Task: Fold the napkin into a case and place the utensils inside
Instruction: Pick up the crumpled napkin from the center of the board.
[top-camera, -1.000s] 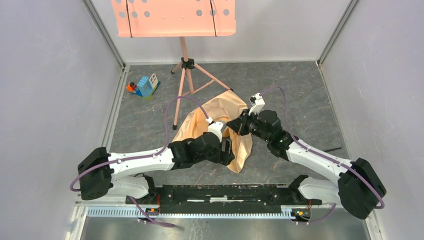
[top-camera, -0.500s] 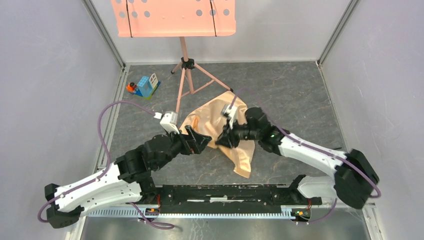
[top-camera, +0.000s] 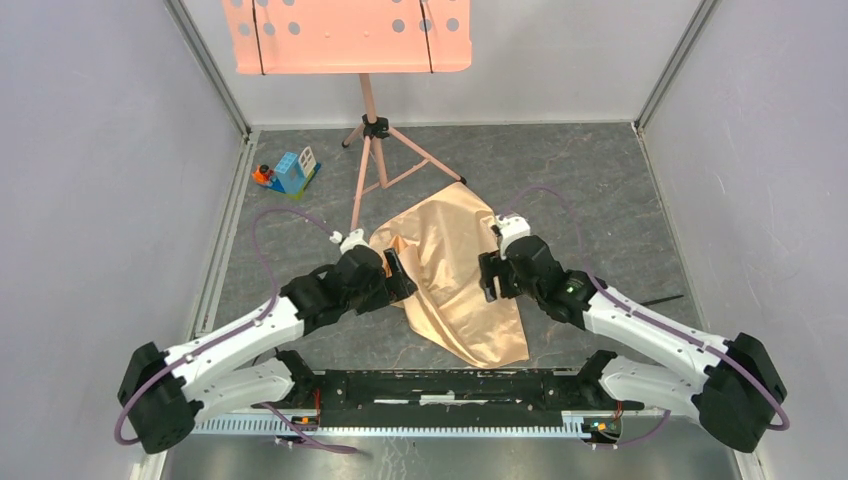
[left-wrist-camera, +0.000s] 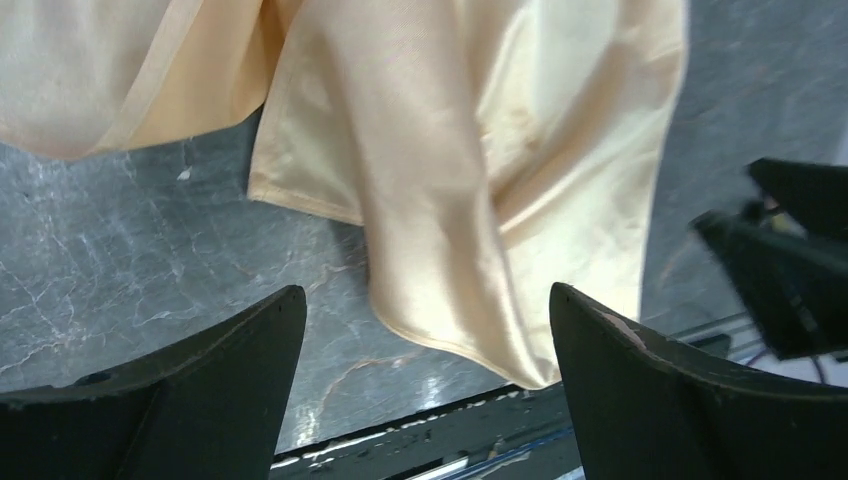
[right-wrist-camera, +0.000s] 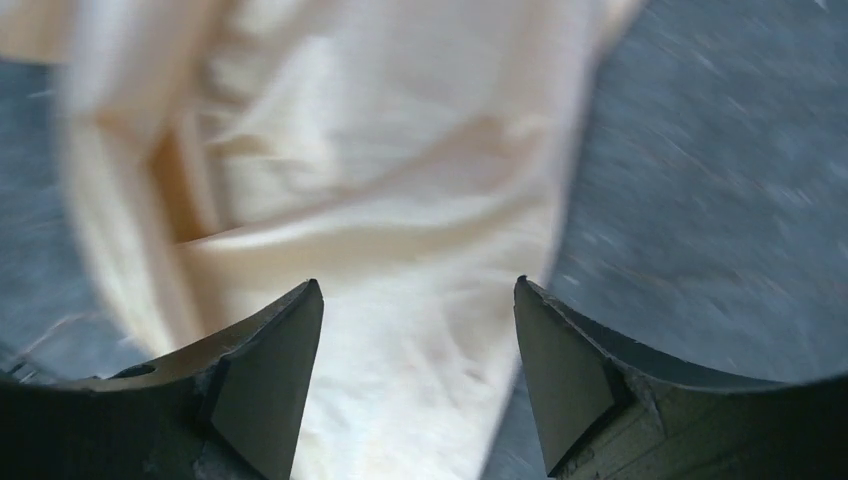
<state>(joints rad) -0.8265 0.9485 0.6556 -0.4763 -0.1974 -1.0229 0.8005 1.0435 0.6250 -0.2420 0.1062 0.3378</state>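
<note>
While the napkin lay rumpled on the table, the left gripper and right gripper flanked it, both spread wide and holding nothing; smoothing it flat first, corners squared, should make cleaner folds.

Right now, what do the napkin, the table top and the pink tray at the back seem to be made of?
Napkin: probably satin cloth; it shines and lies in soft folds.
Table top: looks like grey marbled stone or laminate; pale veins.
Tray: likely painted metal; flat, with punched holes.
</note>
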